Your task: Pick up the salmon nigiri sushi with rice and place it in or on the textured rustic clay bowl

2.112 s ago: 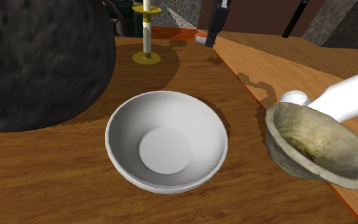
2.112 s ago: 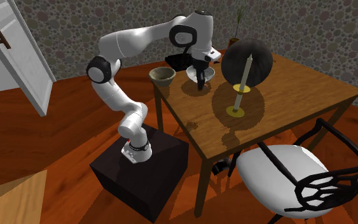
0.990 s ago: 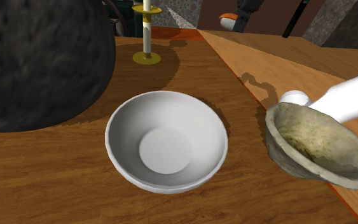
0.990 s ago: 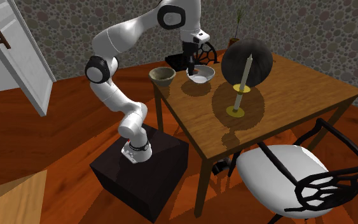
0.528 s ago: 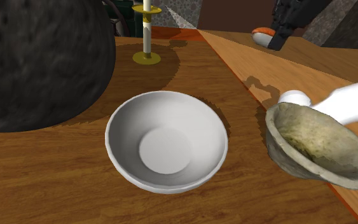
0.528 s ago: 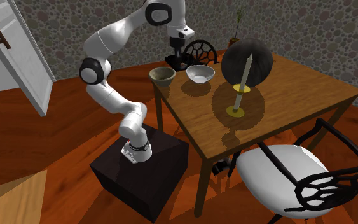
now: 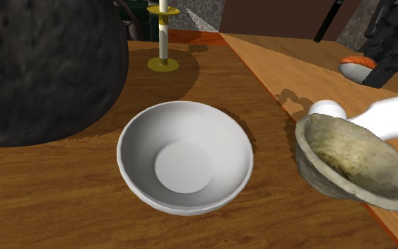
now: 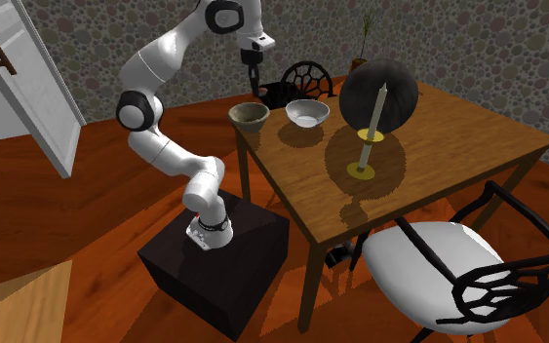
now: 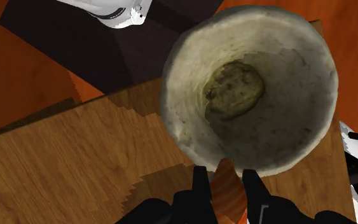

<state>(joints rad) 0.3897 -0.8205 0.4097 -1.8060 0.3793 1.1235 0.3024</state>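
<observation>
Gripper: my gripper (image 9: 224, 177) is clamped on the sushi (image 9: 227, 192), its orange top pinched between both fingers
Sushi: in the air with me, clear of the desk (image 7: 63, 191)
Clay bowl (image 9: 285, 114): empty, at the desk's edge, to the shoulder view's right of the white bowl (image 7: 185, 155)
Key relation: the clay bowl lies below me, but I hang over its rim, its hollow just beyond my fingertips
Next, I judge: shift over the hollow, lower, let go

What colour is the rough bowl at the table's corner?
The rough bowl is mottled beige-grey with an olive-brown centre; wrist view.
</observation>
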